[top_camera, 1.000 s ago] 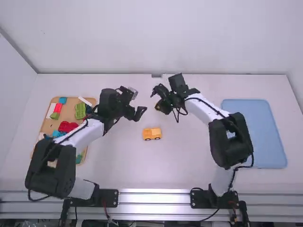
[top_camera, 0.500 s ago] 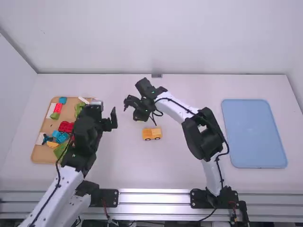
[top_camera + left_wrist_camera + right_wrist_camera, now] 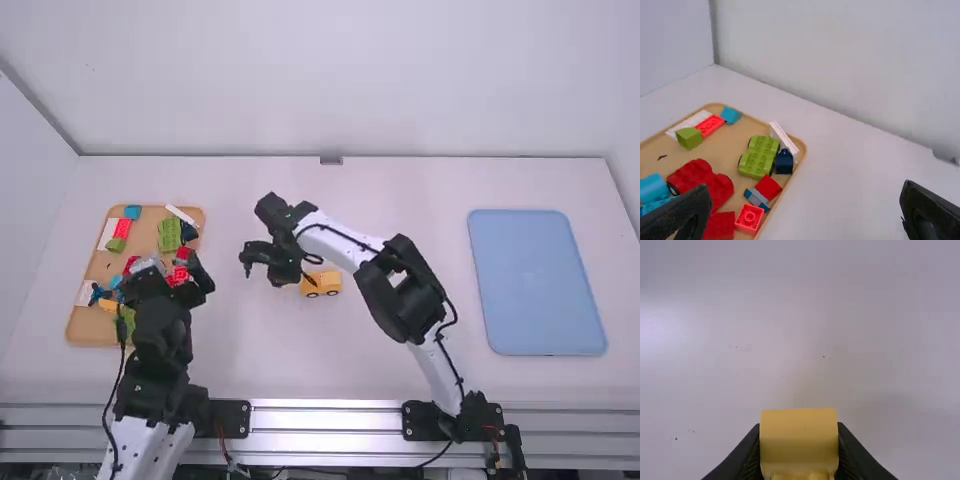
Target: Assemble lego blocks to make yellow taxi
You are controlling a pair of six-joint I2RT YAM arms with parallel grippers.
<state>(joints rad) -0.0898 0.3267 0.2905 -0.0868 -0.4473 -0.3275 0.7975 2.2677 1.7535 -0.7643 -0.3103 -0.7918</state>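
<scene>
Over the near part of the parts tray (image 3: 101,266), my left gripper (image 3: 176,275) hangs in the high view. In the left wrist view the left gripper (image 3: 805,212) is wide open, with nothing between its fingers. The right gripper (image 3: 264,268) is left of the yellow car piece (image 3: 322,285), which stands upright on its wheels at mid-table. In the right wrist view a smooth yellow block (image 3: 798,440) is clamped by the right gripper (image 3: 798,452); its lower end is cut off.
Inside the tray lie a green wheeled base (image 3: 759,156), red pieces (image 3: 749,218), a dark blue piece (image 3: 784,161) and several other blocks. A blue tray (image 3: 537,282) lies on the table's right side. The back wall (image 3: 330,90) rises behind the table.
My left gripper has drawn back from the table's middle toward the near left, over the tray. The right one has moved left and nearer, to beside the car piece, which has stayed put.
</scene>
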